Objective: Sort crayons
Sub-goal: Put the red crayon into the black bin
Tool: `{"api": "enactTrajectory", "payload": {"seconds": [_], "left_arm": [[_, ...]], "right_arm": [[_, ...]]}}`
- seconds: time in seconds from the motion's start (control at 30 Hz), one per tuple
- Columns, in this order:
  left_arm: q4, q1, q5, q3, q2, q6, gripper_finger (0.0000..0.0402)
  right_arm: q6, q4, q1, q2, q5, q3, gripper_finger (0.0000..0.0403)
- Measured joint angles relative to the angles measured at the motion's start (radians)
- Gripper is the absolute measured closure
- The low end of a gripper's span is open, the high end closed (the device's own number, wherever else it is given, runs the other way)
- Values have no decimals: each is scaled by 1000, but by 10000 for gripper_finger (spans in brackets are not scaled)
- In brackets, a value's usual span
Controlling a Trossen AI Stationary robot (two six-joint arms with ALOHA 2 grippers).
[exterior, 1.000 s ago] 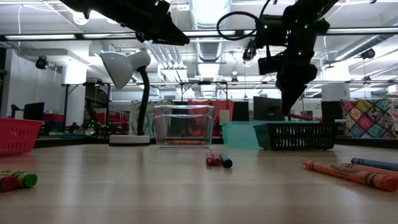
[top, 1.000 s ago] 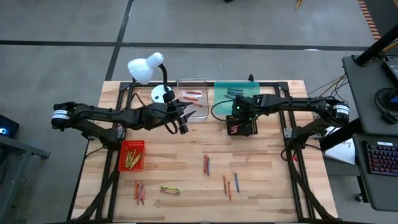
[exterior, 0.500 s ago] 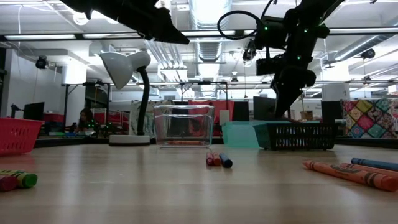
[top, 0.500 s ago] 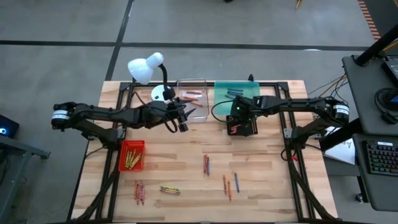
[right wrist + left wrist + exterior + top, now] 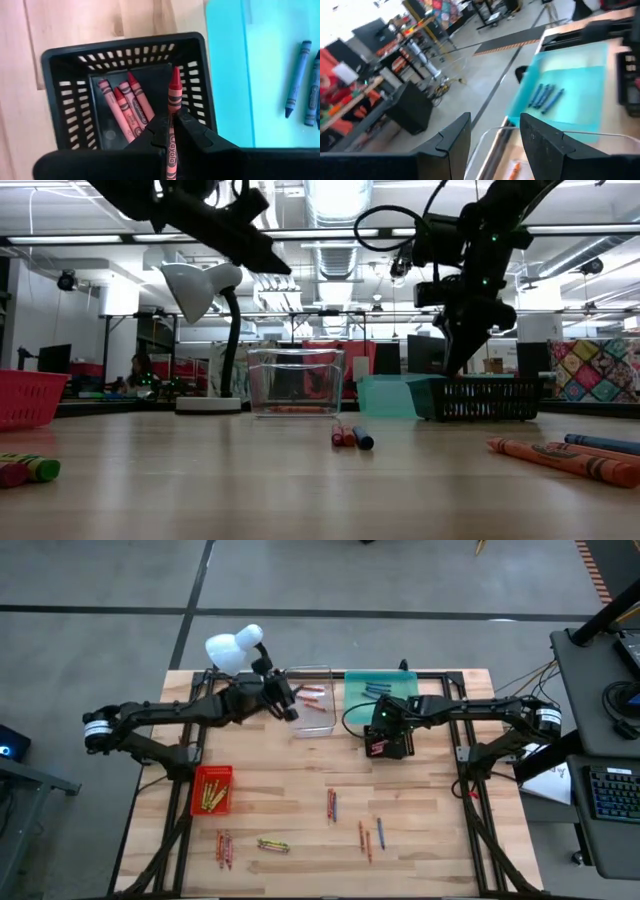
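My right gripper (image 5: 171, 127) hangs over the black basket (image 5: 125, 47), shut on a red crayon (image 5: 173, 95). Several red crayons (image 5: 125, 107) lie in that basket. My left gripper (image 5: 495, 145) stands open with nothing between its fingers, above the left rim of the clear tray (image 5: 312, 700), which holds orange crayons. Blue crayons (image 5: 545, 97) lie in the teal tray (image 5: 380, 690). Yellow ones fill the red tray (image 5: 212, 790). Loose crayons lie on the wood in groups (image 5: 332, 804), (image 5: 368, 836), (image 5: 273, 844), (image 5: 225, 848). My right gripper pinches the red crayon's wrapped body (image 5: 173, 111) between its two fingers. The crayon lies along the fingers, its pointed tip (image 5: 175, 75) sticking out past them toward the basket. The fingers slant down from above. The crayon is lifted clear of the basket.
A white desk lamp (image 5: 235, 648) stands at the far left, just behind my left arm. The trays line the far edge; the black basket (image 5: 480, 398) sits in front of the teal tray. Bare wood lies in the table's middle.
My left gripper has swung toward the table's far edge, from the clear tray's near left corner to its left rim, rolling as it went; it stays open. My right gripper has tipped a little over the black basket, still shut on the red crayon.
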Motion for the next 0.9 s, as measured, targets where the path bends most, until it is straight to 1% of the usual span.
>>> {"api": "enactTrajectory", "payload": {"seconds": [0.17, 0.37, 0.57, 0.9], "left_arm": [[0, 60, 10, 0, 0, -42, 248], [-1, 60, 12, 0, 0, -40, 248], [5, 60, 13, 0, 0, -40, 248], [7, 55, 13, 0, 0, -63, 248]], "right_arm": [[2, -3, 1, 0, -4, -6, 390], [-18, -2, 0, 0, -3, -7, 390], [-24, 43, 0, 0, -2, -7, 386], [-18, 50, 0, 0, 2, -4, 333]]}}
